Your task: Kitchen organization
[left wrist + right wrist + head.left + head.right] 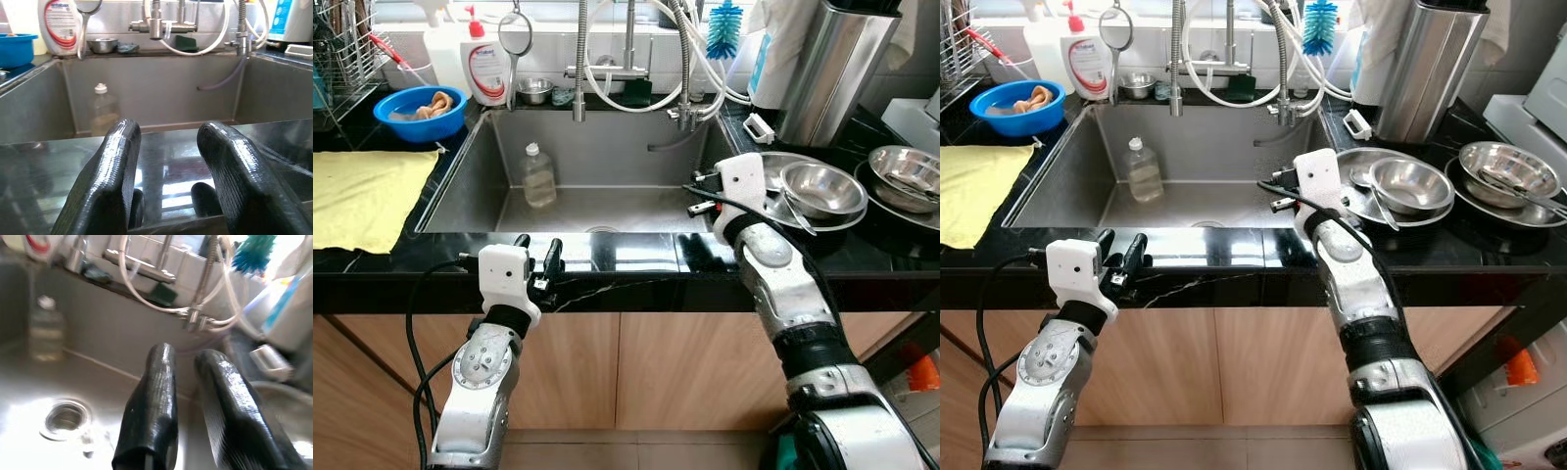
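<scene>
The left hand (537, 257) rests over the front edge of the glossy black tabletop (636, 253), its two black fingers (105, 181) spread apart and grasping nothing, pointing toward the steel sink basin (607, 157). The right hand (697, 192) hangs over the basin's right rim, fingers (151, 406) a little apart and empty, pointing across the basin toward its back wall.

A clear plastic bottle with a white cap (538, 176) stands upright on the basin floor near the back left corner, long axis vertical; no writing on it can be read. The right wrist view looks down on the round steel drain (66, 418), which the left wrist view hides behind the tabletop edge.

On the ledge behind the basin stands a white pump bottle with a red label (487, 69); its print is too small to read. A small steel cup (534, 90) sits beside it. At the back left corner sits a blue plastic bowl (419, 108), with a yellow cloth (362, 196) spread near the left edge. Toward the right edge, a shiny steel bowl (822, 188) sits on a steel plate, just beside the right hand's wrist.
</scene>
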